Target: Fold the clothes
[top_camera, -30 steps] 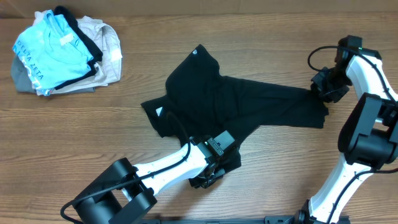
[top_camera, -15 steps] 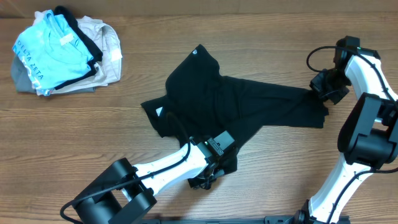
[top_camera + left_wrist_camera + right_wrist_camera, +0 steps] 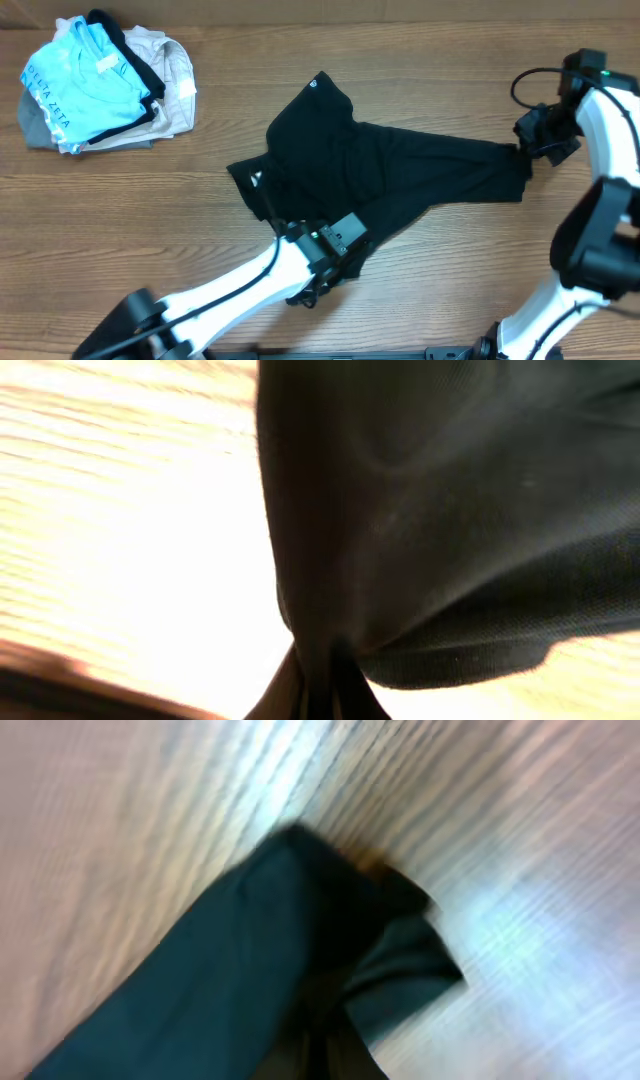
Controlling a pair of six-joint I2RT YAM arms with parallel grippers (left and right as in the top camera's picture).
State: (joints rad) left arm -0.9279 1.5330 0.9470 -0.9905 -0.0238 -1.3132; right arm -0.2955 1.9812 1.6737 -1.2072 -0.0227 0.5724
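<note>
A black T-shirt lies crumpled across the middle of a wooden bench. The left tool is clamped on its near edge. The right tool is clamped on its right end. A pile of other garments sits in the back left corner.

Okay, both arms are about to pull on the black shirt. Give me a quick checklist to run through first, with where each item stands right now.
1. Left gripper shut on black T-shirt: ok.
2. Right gripper shut on the T-shirt's right end: ok.
3. T-shirt lying flat: not ok, bunched and creased.
4. Pile of other clothes apart from the T-shirt: ok.
5. Matching corners gripped: cannot tell.
</note>
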